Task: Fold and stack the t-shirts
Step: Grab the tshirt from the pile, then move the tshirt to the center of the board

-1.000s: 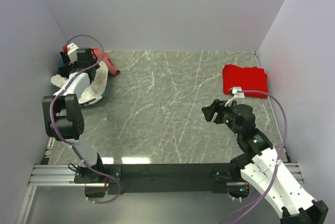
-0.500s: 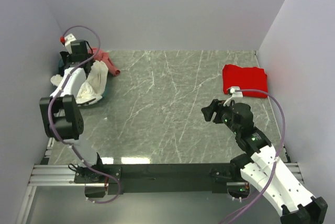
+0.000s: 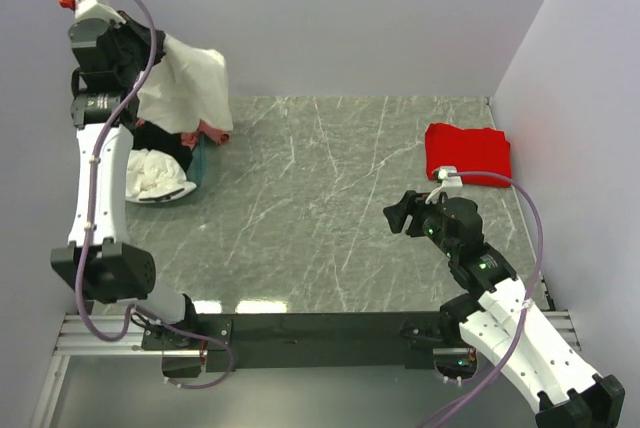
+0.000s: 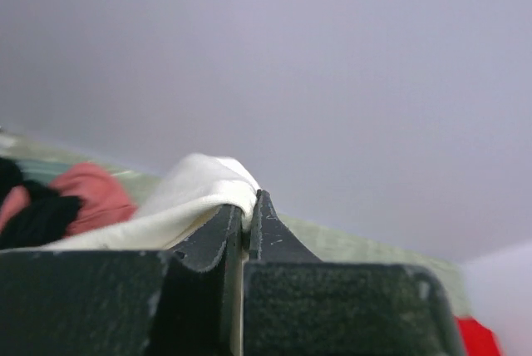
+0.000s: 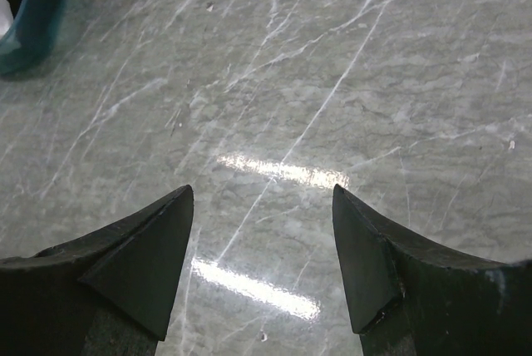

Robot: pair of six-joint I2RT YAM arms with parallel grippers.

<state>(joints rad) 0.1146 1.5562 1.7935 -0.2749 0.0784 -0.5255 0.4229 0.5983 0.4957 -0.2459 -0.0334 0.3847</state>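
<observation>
Pale walls close round a green marble table (image 3: 330, 208); above its far left corner the left gripper (image 4: 246, 209), held high, is pinched tight on a fold of the cream shirt (image 3: 190, 83), which hangs down over a heap; there a teal basket (image 3: 197, 164) holds a black shirt (image 3: 152, 134), a pink shirt (image 3: 211, 130) and a white shirt (image 3: 150, 176), all crumpled; the red shirt (image 3: 467, 153) lies folded near the far right edge, well apart; the right gripper (image 5: 262, 192) hovers over bare marble on the right, jaws wide, holding nothing.
</observation>
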